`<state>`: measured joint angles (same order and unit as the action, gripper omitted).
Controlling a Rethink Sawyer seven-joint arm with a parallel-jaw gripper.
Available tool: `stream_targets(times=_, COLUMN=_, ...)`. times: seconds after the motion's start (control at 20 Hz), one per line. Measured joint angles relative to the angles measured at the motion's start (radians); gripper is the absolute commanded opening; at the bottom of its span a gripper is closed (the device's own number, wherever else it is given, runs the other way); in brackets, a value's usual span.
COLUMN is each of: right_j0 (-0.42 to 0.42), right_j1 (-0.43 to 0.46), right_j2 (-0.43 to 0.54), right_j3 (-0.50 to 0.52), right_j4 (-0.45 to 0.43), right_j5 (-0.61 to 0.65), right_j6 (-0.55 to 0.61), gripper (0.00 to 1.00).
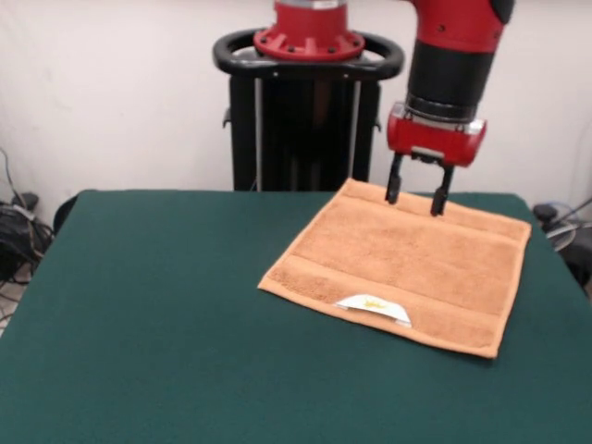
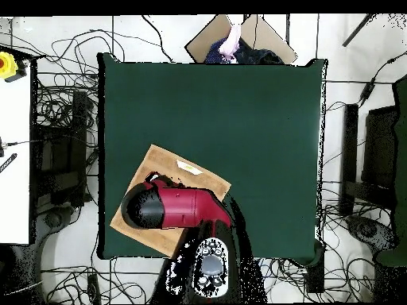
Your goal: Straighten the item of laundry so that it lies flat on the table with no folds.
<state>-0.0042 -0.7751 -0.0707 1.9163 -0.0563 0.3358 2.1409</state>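
White label [image 1: 374,306] unreadable on flat towel [image 1: 407,262]; claw [image 1: 417,198] open.

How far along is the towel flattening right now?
Mostly done: the orange-tan terry-cloth towel lies spread as a rectangle on the dark green felt table, no folds visible, white label flipped onto its near edge. In hand: the open end effector hovers at the far edge, holding nothing. Left: perhaps only withdrawing.
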Motion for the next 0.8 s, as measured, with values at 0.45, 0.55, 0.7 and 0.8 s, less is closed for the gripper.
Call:
stream_targets(times=0.45, right_j0=-0.083, right_j1=0.005, right_j2=0.041, right_j3=-0.064, right_j4=-0.056, right_j5=0.085, right_j6=0.000, gripper=1.00)
stream_targets(times=0.55, right_j0=-0.099, right_j1=0.016, right_j2=0.048, right_j3=-0.080, right_j4=-0.073, right_j5=0.085, right_j6=0.000, gripper=1.00)
stream_targets(times=0.7, right_j0=-0.137, right_j1=0.047, right_j2=0.073, right_j3=-0.107, right_j4=-0.109, right_j5=0.085, right_j6=0.000, gripper=1.00)
stream_targets(times=0.8, right_j0=-0.151, right_j1=0.059, right_j2=0.082, right_j3=-0.117, right_j4=-0.125, right_j5=0.085, right_j6=0.000, gripper=1.00)
